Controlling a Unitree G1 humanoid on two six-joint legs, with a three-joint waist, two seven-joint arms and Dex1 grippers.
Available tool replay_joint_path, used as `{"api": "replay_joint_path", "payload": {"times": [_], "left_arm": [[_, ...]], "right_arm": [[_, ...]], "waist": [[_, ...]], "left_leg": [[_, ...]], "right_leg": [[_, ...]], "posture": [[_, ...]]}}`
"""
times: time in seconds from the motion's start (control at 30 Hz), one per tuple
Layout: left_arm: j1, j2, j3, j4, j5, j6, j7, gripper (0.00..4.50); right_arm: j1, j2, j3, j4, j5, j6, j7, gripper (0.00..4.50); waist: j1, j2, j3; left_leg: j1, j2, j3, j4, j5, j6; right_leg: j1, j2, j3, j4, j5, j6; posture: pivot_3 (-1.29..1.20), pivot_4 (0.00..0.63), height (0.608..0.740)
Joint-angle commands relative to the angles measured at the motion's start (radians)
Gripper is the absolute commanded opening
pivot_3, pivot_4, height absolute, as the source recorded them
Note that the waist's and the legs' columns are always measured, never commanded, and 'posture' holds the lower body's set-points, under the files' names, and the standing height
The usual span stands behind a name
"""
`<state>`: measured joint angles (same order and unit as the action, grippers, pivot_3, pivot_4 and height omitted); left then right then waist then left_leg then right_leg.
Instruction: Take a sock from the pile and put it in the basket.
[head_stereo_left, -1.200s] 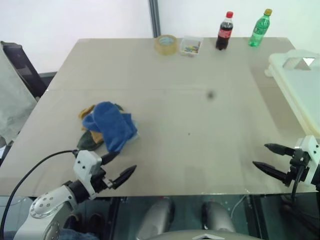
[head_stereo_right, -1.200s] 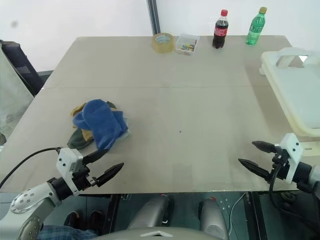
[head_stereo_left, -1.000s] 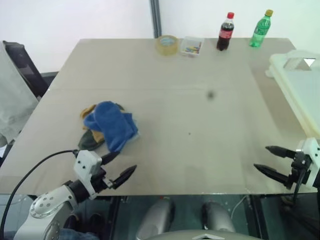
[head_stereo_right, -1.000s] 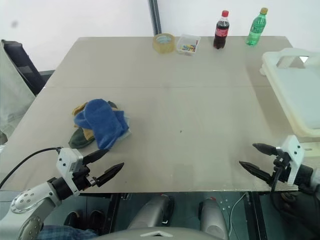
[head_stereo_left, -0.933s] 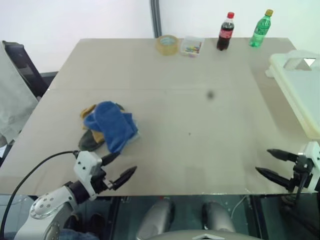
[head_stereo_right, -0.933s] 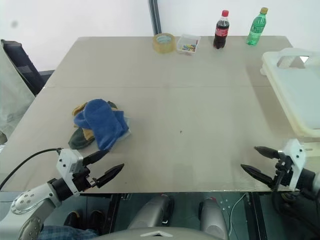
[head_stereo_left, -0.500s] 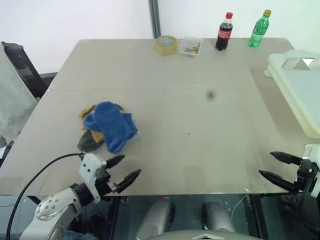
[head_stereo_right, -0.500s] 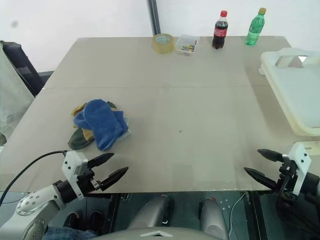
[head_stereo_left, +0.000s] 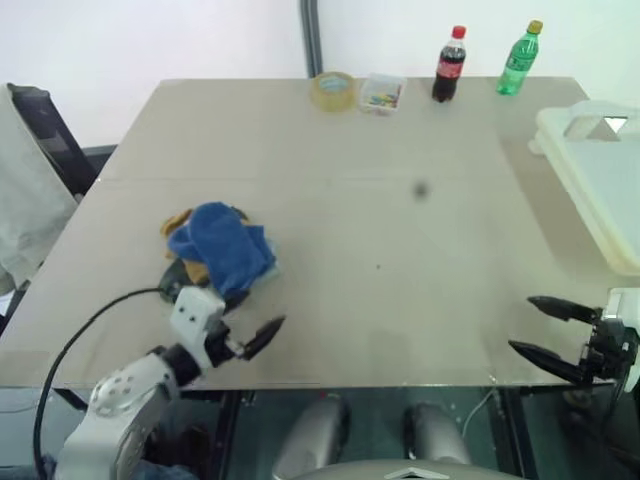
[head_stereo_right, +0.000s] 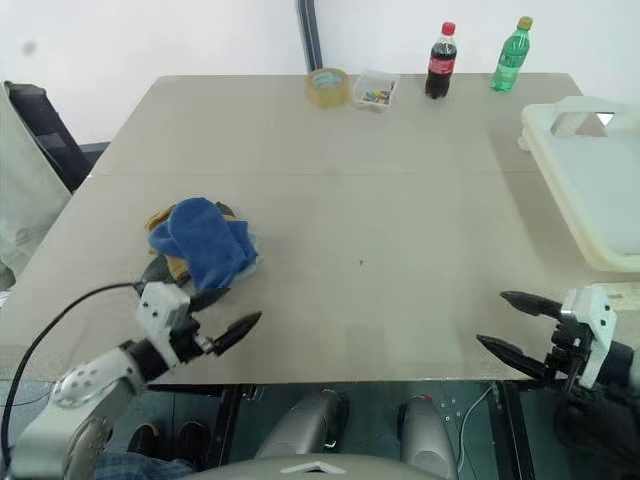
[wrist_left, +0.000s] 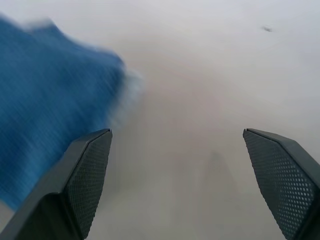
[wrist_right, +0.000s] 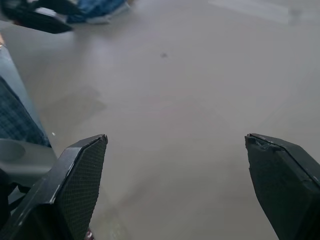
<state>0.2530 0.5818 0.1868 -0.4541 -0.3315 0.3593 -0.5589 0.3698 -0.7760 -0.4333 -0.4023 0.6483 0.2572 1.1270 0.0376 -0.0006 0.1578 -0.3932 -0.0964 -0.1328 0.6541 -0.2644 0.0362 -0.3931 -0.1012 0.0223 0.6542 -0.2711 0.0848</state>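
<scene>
Blue sock (head_stereo_left: 222, 249) tops the pile (head_stereo_left: 190, 268) near the table's (head_stereo_left: 400, 220) left edge: soft, light, limp; pinch its raised fold. Left gripper (head_stereo_left: 250, 320) and right gripper (head_stereo_left: 540, 328) both open, empty

L arm low at the near-left, silver forearm angled up and to the right, black cable looping off behind the wrist. Left gripper (head_stereo_left: 247, 317) wide open, two black fingers spread, tips aimed fwd and a bit right, slightly down, nothing between the pads. R arm at the near-right edge, white wrist block showing. Right gripper (head_stereo_left: 540, 328) also wide open, fingers pointing left and fwd, one above the other in the head view, empty.
</scene>
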Motion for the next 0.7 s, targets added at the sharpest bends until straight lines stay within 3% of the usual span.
{"api": "replay_joint_path", "payload": {"times": [0.03,0.27,0.47,0.63,0.7], "left_arm": [[-0.057,-0.025,-0.016,-0.015,0.08,0.02,0.101,4.47],[-0.077,-0.024,-0.004,0.011,0.152,-0.002,0.132,4.47],[0.055,-0.018,0.039,-0.005,0.134,-0.046,0.072,4.47],[0.068,-0.02,0.039,0.008,0.182,-0.083,0.097,4.47],[0.07,-0.025,0.031,-0.001,0.197,-0.095,0.102,3.97]], "right_arm": [[-0.011,0.015,0.012,-0.063,0.008,-0.012,-0.016,4.5],[-0.017,0.029,0.019,-0.064,-0.007,-0.021,-0.034,4.5],[-0.014,0.043,0.02,-0.051,-0.024,-0.038,-0.043,4.5],[-0.005,0.054,0.024,-0.063,-0.031,-0.043,-0.054,4.5],[-0.005,0.055,0.021,-0.066,-0.03,-0.041,-0.055,4.5]], "waist": [[0.0,0.0,0.0],[0.0,-0.001,0.0],[-0.001,-0.001,0.0],[0.003,-0.001,0.0],[0.001,-0.001,-0.001]], "left_leg": [[0.0,0.0,0.0,0.0,0.0,0.0],[0.0,-0.001,0.001,0.0,0.002,-0.003],[0.0,-0.001,0.001,0.0,0.002,-0.003],[0.001,-0.001,0.001,0.0,0.0,0.0],[0.001,-0.001,0.001,0.0,0.0,0.0]], "right_leg": [[0.0,0.0,0.0,0.001,0.0,0.0],[-0.002,0.0,0.001,0.004,0.0,0.0],[-0.002,0.0,0.001,0.004,0.0,0.0],[-0.001,-0.001,0.002,0.004,0.0,0.0],[-0.001,-0.001,0.001,0.004,0.0,0.0]], "posture": [[0.0,0.15,0.74],[0.0,0.15,0.74],[0.0,0.15,0.74],[0.0,0.15,0.74],[0.0,0.15,0.74]]}}
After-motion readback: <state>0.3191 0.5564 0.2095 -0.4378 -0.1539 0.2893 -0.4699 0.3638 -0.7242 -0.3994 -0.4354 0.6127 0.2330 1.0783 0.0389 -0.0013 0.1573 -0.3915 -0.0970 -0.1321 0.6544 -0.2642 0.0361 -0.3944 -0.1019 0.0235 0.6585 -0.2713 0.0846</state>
